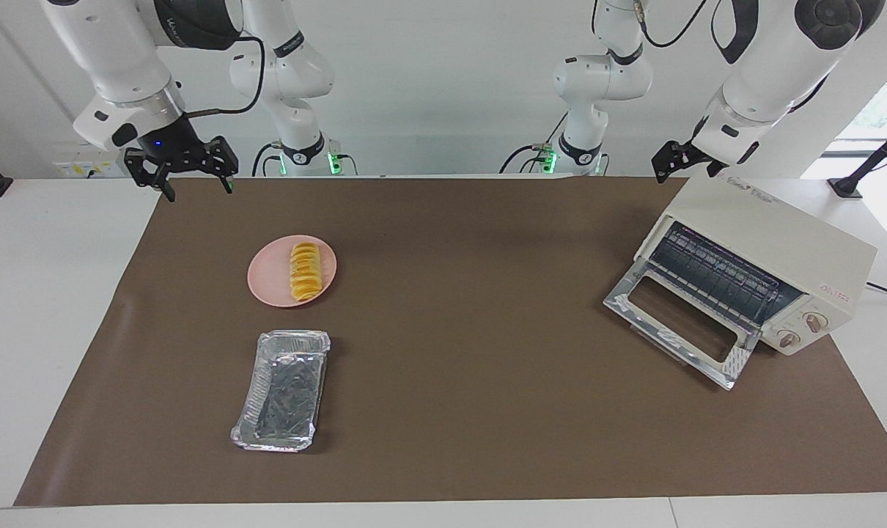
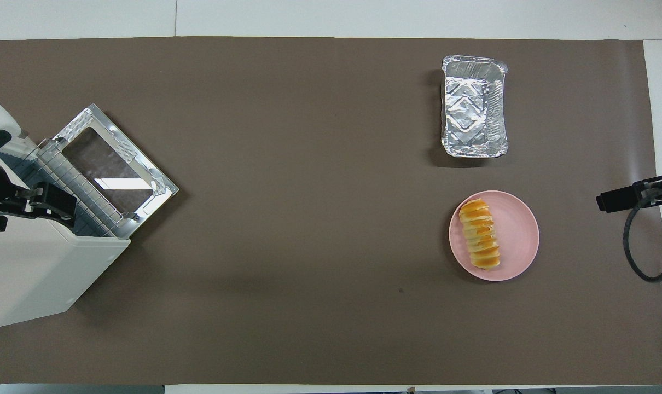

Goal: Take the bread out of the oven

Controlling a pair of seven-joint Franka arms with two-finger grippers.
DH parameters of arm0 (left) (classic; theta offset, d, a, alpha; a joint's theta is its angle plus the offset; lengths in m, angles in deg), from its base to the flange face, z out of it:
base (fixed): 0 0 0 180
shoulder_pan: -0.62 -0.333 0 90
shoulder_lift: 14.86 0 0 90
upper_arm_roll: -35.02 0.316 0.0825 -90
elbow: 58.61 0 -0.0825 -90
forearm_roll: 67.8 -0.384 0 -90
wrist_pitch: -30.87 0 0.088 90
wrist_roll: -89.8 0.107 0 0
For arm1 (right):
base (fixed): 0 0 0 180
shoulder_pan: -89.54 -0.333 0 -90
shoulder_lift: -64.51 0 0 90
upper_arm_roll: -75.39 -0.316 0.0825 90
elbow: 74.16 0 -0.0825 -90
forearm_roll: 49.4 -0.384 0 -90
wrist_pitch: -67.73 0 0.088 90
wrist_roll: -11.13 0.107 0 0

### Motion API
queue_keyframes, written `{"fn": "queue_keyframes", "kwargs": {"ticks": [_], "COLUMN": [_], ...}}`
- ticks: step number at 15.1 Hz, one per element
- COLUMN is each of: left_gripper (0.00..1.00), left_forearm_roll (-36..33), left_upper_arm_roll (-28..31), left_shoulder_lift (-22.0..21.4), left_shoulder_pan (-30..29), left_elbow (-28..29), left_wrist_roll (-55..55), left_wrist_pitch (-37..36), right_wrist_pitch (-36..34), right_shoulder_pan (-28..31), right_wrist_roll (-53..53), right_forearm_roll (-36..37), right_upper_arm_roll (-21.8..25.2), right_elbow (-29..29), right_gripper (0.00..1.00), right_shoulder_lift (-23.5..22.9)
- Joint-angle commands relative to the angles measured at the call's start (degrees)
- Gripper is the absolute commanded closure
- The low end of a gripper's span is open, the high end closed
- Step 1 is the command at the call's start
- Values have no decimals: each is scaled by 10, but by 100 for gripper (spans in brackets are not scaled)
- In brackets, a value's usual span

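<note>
bread (image 1: 305, 273) on pink plate (image 1: 267, 281) mid-left of facing view, foil tray (image 1: 282, 390) below it, oven (image 1: 762, 260) door down at right, right gripper (image 1: 191, 170) spread wide upper left, left gripper (image 1: 671, 163) above oven, fingers unclear

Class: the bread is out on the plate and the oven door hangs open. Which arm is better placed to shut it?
Left: its claw hangs over the oven, by the open door. The right claw is up at the plate's end.

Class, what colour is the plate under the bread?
Pink: the plate, under the bread, shows best in the overhead view.
</note>
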Motion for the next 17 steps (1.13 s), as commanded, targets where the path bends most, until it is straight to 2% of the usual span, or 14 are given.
{"fn": "queue_keyframes", "kwargs": {"ticks": [1,17], "left_gripper": [0,0], "left_forearm_roll": [8,8], "left_upper_arm_roll": [-1,-1], "left_shoulder_lift": [-15,-15], "left_shoulder_pan": [-5,-5], "left_elbow": [16,16], "left_wrist_roll": [1,1], "left_wrist_pitch": [5,5], "right_wrist_pitch": [-28,-49], "right_shoulder_pan": [12,27], "right_wrist_roll": [-16,-9], "right_forearm_roll": [-1,-19], "right_upper_arm_roll": [-6,-6], "right_elbow": [-51,-58], "right_gripper": [0,0], "right_shoulder_lift": [-35,-37]}}
